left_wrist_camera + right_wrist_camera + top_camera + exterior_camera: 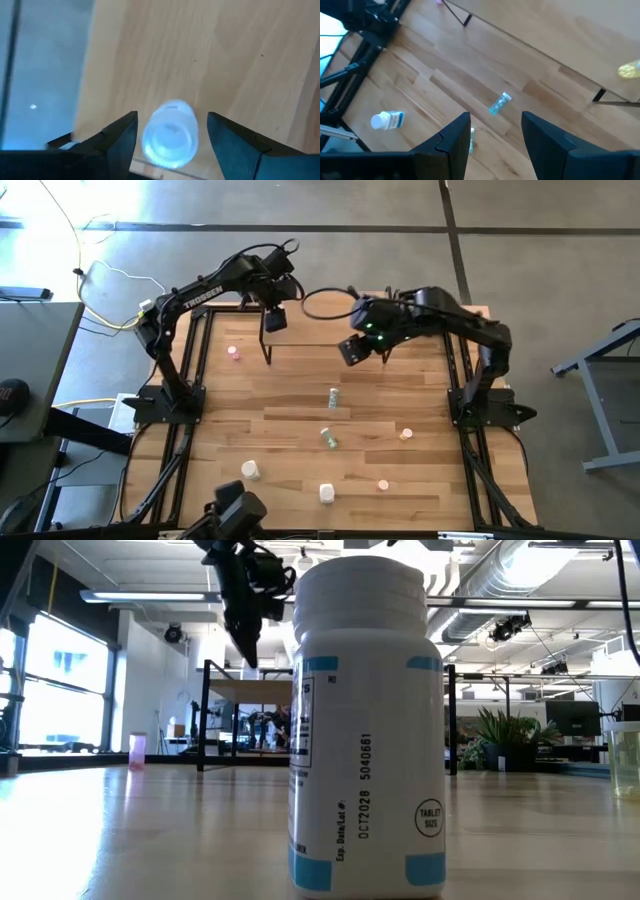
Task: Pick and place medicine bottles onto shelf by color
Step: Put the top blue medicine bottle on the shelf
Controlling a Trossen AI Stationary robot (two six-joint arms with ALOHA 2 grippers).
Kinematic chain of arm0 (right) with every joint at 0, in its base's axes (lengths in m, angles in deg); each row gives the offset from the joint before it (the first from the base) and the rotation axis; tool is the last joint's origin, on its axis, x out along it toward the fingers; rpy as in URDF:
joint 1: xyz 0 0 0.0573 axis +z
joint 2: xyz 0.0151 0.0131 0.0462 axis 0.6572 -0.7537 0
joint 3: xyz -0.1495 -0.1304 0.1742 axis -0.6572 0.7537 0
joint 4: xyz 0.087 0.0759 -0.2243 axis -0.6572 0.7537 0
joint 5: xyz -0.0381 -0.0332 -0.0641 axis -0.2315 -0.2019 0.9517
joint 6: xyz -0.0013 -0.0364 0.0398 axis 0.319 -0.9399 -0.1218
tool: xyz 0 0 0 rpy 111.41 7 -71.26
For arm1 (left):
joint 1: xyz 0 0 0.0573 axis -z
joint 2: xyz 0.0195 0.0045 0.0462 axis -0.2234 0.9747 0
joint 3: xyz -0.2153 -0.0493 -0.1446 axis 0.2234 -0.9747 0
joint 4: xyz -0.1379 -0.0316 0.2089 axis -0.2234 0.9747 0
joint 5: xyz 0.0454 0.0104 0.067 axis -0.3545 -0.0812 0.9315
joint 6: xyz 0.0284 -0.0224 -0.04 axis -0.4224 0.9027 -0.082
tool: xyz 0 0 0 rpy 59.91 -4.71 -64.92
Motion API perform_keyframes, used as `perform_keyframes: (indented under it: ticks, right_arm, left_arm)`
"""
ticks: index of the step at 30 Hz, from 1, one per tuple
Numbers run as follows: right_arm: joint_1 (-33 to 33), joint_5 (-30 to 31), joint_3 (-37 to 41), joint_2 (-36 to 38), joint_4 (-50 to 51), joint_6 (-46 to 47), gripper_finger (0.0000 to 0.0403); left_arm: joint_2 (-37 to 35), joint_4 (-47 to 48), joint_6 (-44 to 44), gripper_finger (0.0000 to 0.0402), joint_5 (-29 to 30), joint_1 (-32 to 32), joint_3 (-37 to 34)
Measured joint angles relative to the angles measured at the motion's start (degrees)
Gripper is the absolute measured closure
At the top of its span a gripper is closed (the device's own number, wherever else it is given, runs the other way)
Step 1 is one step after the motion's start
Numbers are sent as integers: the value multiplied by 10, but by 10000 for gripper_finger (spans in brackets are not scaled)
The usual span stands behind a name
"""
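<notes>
The left gripper [170,132] has its jaws spread, with a pale bottle [169,134] standing between them on the shelf [210,55]; neither jaw seems to touch it. In the high view this gripper [274,319] hangs over the shelf's left end, at the far side of the bench [300,430].

The right gripper [492,131] also has its jaws spread and holds nothing. It hovers over the shelf's right part [352,348]. Past its jaws a green bottle [499,104] lies on the bench, a white bottle [387,120] stands farther off, and a yellow bottle [629,69] rests on the shelf.

Still on the bench in the high view: a pink bottle [233,352], two green ones near the middle, two orange ones to the right, and two white ones near the front edge, one filling the low view [365,725].

The risk, as I judge it, sits at the left jaws. The bottle is upright and light, so a sideways drift as the gripper lifts away could clip it and tip it off the shelf edge. A lying bottle may also roll out from under closing jaws.
</notes>
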Motion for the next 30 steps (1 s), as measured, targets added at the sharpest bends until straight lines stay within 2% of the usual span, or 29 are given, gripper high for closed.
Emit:
perform_keyframes:
  ticks: [14,24,30]
  right_arm:
    - [21,11,0,-72,0,16,236]
    - [29,14,4,-110,-1,-5,236]
    - [33,20,114,-96,1,23,236]
  left_arm:
    - [-95,10,38,172,10,3,0]
    - [-187,10,74,172,-70,16,0]
    - [-247,0,81,172,-131,19,-60]
